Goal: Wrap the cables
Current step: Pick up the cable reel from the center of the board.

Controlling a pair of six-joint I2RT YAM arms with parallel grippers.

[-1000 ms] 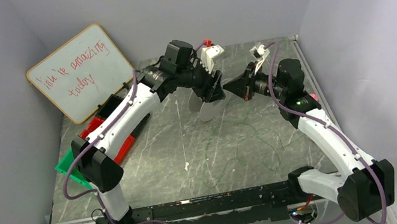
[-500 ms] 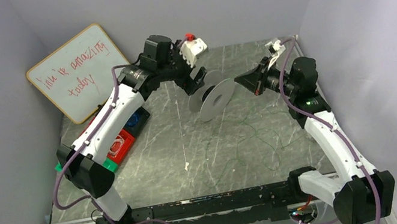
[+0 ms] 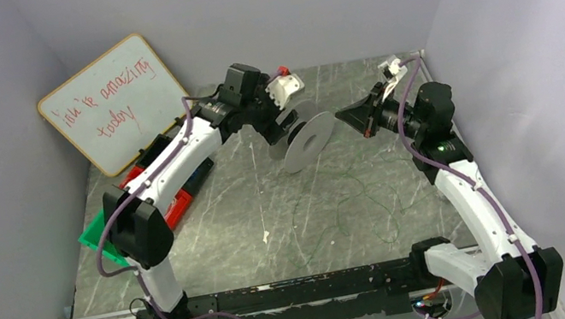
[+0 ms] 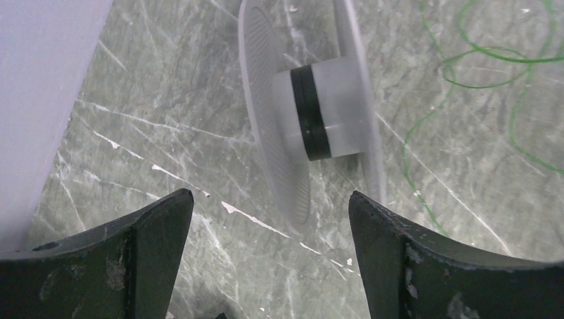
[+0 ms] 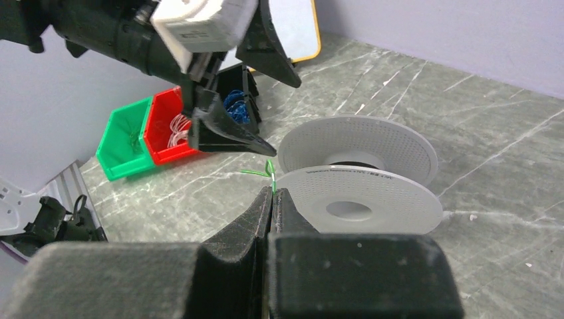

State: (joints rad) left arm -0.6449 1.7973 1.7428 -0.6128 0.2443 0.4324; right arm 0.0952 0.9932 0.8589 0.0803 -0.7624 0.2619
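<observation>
The left fingers [image 4: 153,232] stand wide apart, gripping nothing, over the white spool [image 4: 319,113] on the tabletop's [image 3: 220,222] far half. The right fingers [image 5: 256,216] are pressed together, pinching one end of the green cable [image 5: 271,178]; its loose strands sprawl across the tabletop's middle.

The left fingers [image 4: 154,234], wrapped around the spool [image 3: 309,139] a second ago, have let go and spread wide. They pulled back toward the far wall and have since come partway back, now just behind the spool. The right fingers [image 5: 241,224], pinched on the green wire [image 5: 267,170], have drawn away to the right, leaving the spool free on the worktop [image 3: 269,205].
</observation>
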